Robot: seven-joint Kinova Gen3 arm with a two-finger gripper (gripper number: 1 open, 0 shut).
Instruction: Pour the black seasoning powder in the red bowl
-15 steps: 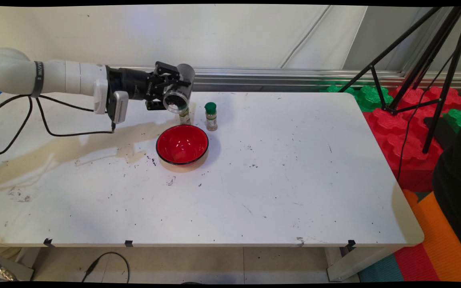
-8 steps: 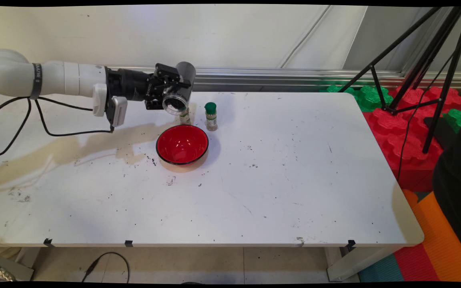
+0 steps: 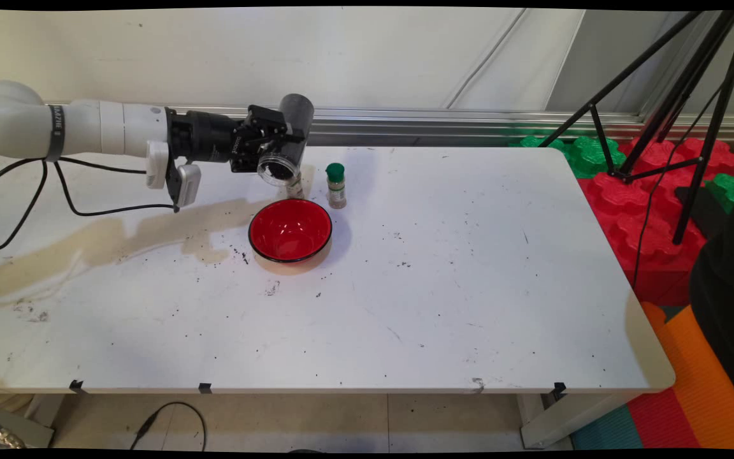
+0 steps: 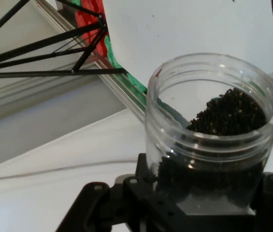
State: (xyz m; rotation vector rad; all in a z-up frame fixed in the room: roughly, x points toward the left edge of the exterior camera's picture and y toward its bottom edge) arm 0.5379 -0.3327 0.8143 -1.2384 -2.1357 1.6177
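Note:
My gripper (image 3: 283, 141) is shut on a clear plastic jar (image 3: 286, 139) holding dark grains (image 4: 229, 113). The jar hangs tilted, its open mouth (image 3: 276, 169) low and turned toward the table's near side, its base up. It hovers just beyond the far rim of a red bowl (image 3: 290, 230), which looks empty inside. In the hand view the gripper (image 4: 209, 195) clamps the jar's lower body, and the grains lie heaped against one side, reaching close to the rim. A small bottle (image 3: 295, 186) stands partly hidden behind the jar's mouth.
A green-capped spice bottle (image 3: 336, 185) stands right of the jar, beyond the bowl. Dark specks lie scattered over the white table (image 3: 443, 287). A black tripod (image 3: 673, 95) and red and green foam blocks (image 3: 647, 210) stand off the table's right side.
The wrist has rolled a little. The jar's base has risen and its mouth has dipped lower, so the jar stands steeper. Bowl and bottles have not moved.

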